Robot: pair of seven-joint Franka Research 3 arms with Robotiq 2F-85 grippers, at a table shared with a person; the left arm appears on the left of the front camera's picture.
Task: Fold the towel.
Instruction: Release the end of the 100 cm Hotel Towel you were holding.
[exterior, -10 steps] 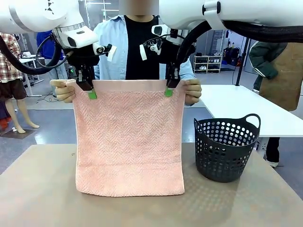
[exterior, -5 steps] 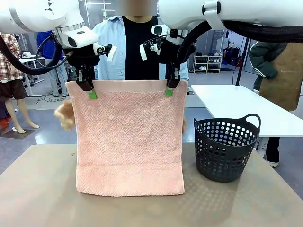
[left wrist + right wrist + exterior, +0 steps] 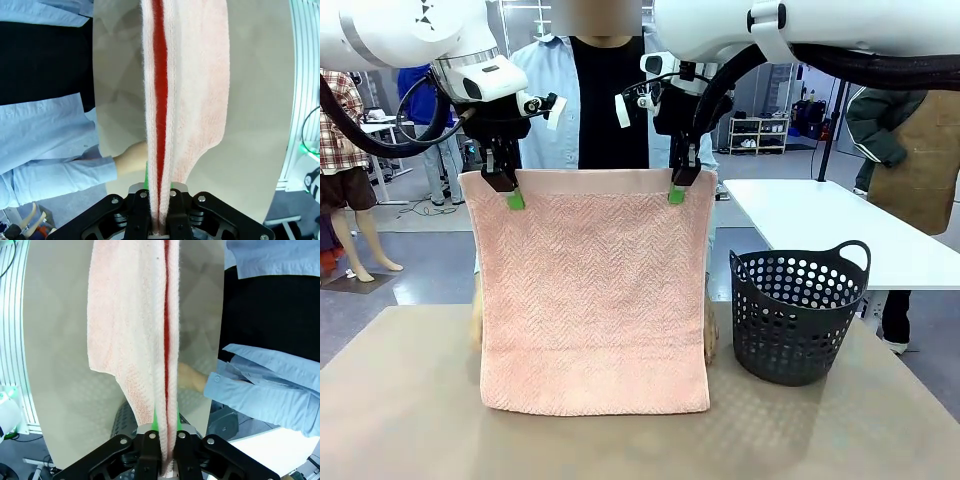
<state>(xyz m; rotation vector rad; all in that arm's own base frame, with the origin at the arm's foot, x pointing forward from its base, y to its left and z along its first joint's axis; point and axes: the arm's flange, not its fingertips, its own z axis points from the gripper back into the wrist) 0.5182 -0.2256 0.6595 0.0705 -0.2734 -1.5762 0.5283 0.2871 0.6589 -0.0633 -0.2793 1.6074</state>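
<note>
Since a second ago the person's hands [image 3: 477, 322] have been lowered from the top corners of the towel [image 3: 595, 290], where they were held just outside the two pincers, to its lower side edges. The pincers themselves have not been shifted.

The left pincer [image 3: 510, 192] is clamped fully shut on one top corner and the right pincer [image 3: 676, 190] on the other, with the hem pinched between the green pads. In both wrist views the cloth is seen gripped edge-on between the fingers. From the pincers the towel hangs straight down as a flat sheet, stretched level between them, and its bottom hem appears to be touching the table [image 3: 400, 400] directly below. One hand is seen far below each pincer, close to a side edge behind the cloth. A dark basket [image 3: 798, 320] stands low down and outward of the right pincer, apart from the towel.

The step in hand is judged to be the spread-out hold of the towel already folded double, with two layers hanging together. For the next move both grips should be kept tight and level, and the pincers moved together, so that the top edge can be brought evenly to the bottom edge without the basket being struck.
</note>
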